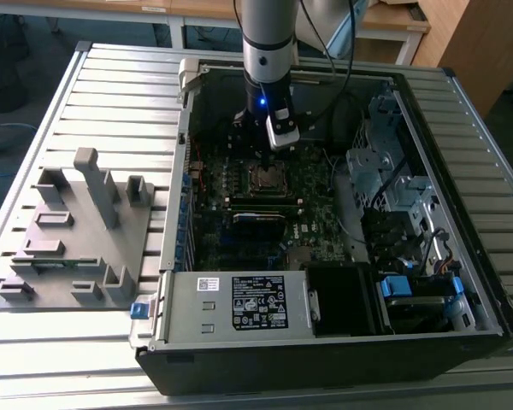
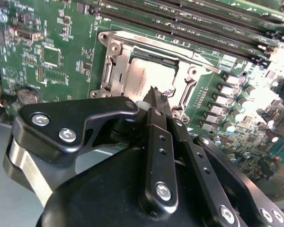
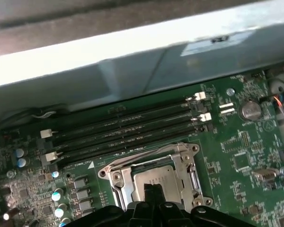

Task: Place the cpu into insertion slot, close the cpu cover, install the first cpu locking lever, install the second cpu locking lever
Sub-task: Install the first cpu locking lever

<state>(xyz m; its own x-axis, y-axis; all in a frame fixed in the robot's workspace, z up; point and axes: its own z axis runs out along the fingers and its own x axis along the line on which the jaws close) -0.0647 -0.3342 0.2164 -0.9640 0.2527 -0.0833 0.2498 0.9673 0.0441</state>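
Ribbed grey metal bench (image 1: 111, 94) is carrying an open computer case (image 1: 325, 342) lying on its side, with a grey plastic fixture (image 1: 77, 231) set beside it toward the exterior view's left edge. Inside the case, a green circuit board (image 1: 239, 248) is being shown flat, and the insertion slot (image 1: 268, 178) is sitting near the board's middle, toward the case's far wall. The cpu (image 2: 142, 78) is lying in the slot, and the cpu cover (image 2: 114, 71) is lying flat around it, its silvery frame seen in both wrist views (image 3: 120, 182). The gripper (image 2: 155, 92) is being held directly above the slot, its black fingers (image 2: 154, 127) drawn together to a point over the cpu's edge, with nothing seen gripped between them.
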